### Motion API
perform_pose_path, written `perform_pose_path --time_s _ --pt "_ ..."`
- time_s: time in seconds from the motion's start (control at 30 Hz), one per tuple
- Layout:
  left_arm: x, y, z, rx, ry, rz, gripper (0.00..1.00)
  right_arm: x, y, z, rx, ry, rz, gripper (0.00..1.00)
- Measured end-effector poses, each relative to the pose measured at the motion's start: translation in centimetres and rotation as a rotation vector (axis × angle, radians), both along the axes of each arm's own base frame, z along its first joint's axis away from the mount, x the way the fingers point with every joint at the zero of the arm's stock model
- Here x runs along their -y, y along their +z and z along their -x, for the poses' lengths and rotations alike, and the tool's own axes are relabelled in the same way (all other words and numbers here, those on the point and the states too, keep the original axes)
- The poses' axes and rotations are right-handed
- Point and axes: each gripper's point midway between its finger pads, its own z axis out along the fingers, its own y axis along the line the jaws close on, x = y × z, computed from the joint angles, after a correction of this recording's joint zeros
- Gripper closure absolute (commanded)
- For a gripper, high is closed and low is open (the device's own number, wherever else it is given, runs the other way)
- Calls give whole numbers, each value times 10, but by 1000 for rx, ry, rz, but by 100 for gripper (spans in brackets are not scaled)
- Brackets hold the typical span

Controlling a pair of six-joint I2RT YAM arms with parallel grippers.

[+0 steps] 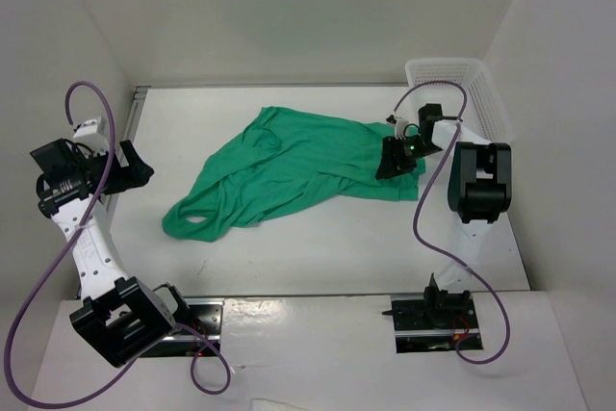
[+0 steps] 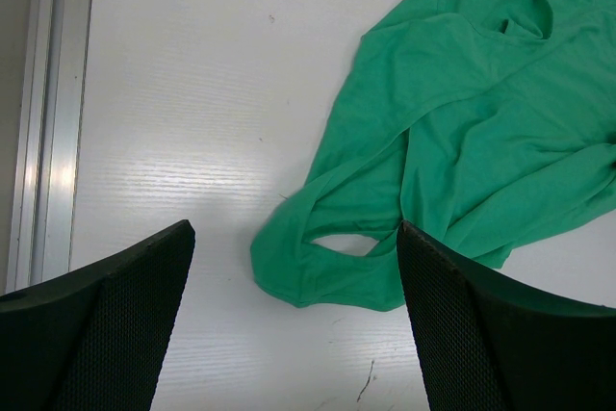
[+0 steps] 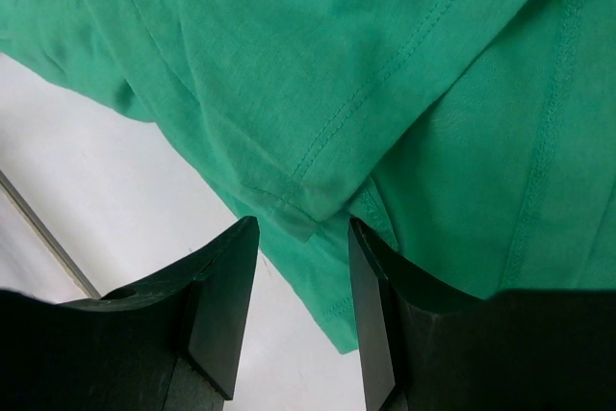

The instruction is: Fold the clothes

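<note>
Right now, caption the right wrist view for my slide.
Open right gripper at a hemmed corner of the green T-shirt on the white table.

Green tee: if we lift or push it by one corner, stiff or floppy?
Likely floppy: the T-shirt lies crumpled in soft folds, so a lifted corner should drape and trail the rest. Probably light; the fabric looks thin at the stitched hem by the right gripper. Pushed, it would likely bunch rather than slide.
</note>
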Motion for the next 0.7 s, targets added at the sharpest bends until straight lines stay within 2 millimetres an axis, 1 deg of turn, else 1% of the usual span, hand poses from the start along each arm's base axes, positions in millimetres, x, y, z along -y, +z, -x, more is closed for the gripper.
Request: perform_pose_path --time_s 0.27,0.43,0.7 --pt "0 0 0 -1 0 0 8 -6 -10 2 -30 12 -45 50" --pt "1 -4 1 -7 0 5 8 -10 -8 3 -24 24 -73 50" --pt "0 -3 1 -5 0 4 8 -15 -4 3 -6 48 -108 50"
